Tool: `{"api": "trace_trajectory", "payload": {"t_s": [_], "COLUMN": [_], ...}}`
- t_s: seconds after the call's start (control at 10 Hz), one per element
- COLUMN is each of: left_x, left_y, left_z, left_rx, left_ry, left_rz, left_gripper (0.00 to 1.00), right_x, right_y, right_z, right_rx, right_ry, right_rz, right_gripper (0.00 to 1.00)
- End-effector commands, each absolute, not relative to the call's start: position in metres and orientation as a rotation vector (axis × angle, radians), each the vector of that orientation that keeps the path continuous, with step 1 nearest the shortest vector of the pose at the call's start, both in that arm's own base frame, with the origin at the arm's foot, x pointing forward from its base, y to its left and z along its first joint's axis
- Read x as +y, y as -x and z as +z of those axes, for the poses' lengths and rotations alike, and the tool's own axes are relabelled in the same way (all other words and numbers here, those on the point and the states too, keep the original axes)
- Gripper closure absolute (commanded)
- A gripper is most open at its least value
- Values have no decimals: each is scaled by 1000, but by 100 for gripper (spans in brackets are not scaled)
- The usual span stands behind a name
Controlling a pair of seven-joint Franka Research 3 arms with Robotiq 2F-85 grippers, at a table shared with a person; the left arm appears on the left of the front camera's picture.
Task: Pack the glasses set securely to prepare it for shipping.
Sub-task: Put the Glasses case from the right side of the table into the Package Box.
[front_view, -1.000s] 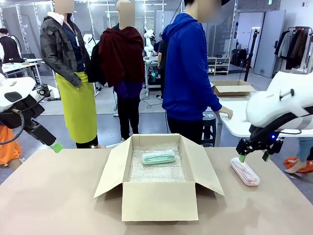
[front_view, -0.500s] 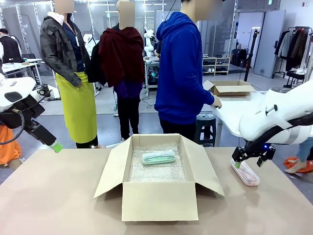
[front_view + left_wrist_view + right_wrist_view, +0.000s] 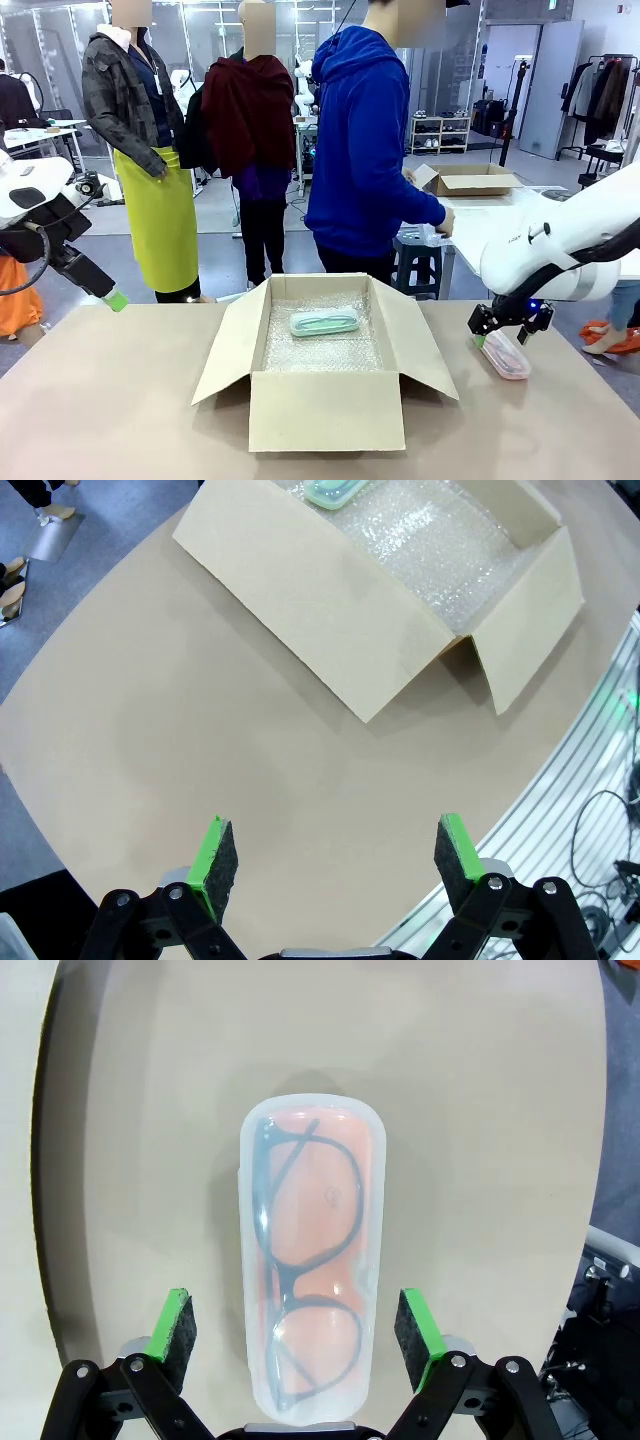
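The mint green glasses case (image 3: 325,322) lies on bubble wrap inside the open cardboard box (image 3: 325,410); its corner (image 3: 335,490) peeks in at the top of the left wrist view. On the table at the right lies the pale pink case (image 3: 508,357), clear-lidded with dark-framed glasses inside (image 3: 310,1265). My right gripper (image 3: 497,332) hangs open just over it, one pad on each side of it (image 3: 296,1335), not touching. At the far left my left gripper (image 3: 116,299) is open and holds nothing (image 3: 328,855), raised above the table's left edge.
The box's flaps (image 3: 230,345) spread outward to left and right. A person in a blue hoodie (image 3: 365,150) stands behind the box, turned to a white side table with another carton (image 3: 478,180). Bare tabletop (image 3: 110,400) lies left of the box.
My right gripper has come down and a little left over the pink case. The person in blue has turned and shifted left. The left arm has not moved.
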State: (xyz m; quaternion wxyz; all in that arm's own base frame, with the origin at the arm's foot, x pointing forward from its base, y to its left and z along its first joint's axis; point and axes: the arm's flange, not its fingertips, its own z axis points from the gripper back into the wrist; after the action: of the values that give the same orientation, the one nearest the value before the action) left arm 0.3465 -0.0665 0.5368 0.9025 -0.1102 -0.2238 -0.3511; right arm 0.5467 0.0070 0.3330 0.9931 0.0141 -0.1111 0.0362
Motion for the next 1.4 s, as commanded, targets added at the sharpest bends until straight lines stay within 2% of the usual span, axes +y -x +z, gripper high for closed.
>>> {"api": "trace_trajectory", "payload": {"t_s": [0.0, 0.5, 0.6, 0.7, 0.8, 0.9, 1.0, 1.1, 1.2, 1.3], "left_x": [-65, -65, -65, -65, -65, -65, -65, -65, -65, -65], "left_y": [-347, -347, -347, -347, -347, -347, -347, -347, -347, -347], "left_z": [538, 538, 538, 538, 538, 538, 538, 538, 538, 538], "left_rx": [-471, -471, -471, -471, -471, -471, -471, -471, -471, -471], "left_ry": [239, 239, 239, 239, 239, 239, 239, 239, 239, 239], "left_rz": [-732, -732, -732, -732, -732, -732, -732, -732, -732, -732], "left_gripper": [0, 0, 0, 0, 0, 0, 0, 0, 0, 0], "right_x": [6, 3, 2, 2, 1, -2, -2, -3, -1, 0], "right_y": [-554, -561, -562, -562, -563, -564, -564, -564, -561, -555], "right_z": [325, 305, 304, 306, 308, 308, 311, 319, 338, 370], "right_rx": [-226, -187, -187, -191, -192, -189, -188, -192, -172, -157], "right_ry": [-32, -6, -11, -8, -7, -9, -12, -14, -36, -63], "right_rz": [72, 67, 66, 66, 65, 55, 52, 52, 84, 114], "right_gripper": [0, 0, 3, 20, 23, 40, 43, 32, 60, 60]}}
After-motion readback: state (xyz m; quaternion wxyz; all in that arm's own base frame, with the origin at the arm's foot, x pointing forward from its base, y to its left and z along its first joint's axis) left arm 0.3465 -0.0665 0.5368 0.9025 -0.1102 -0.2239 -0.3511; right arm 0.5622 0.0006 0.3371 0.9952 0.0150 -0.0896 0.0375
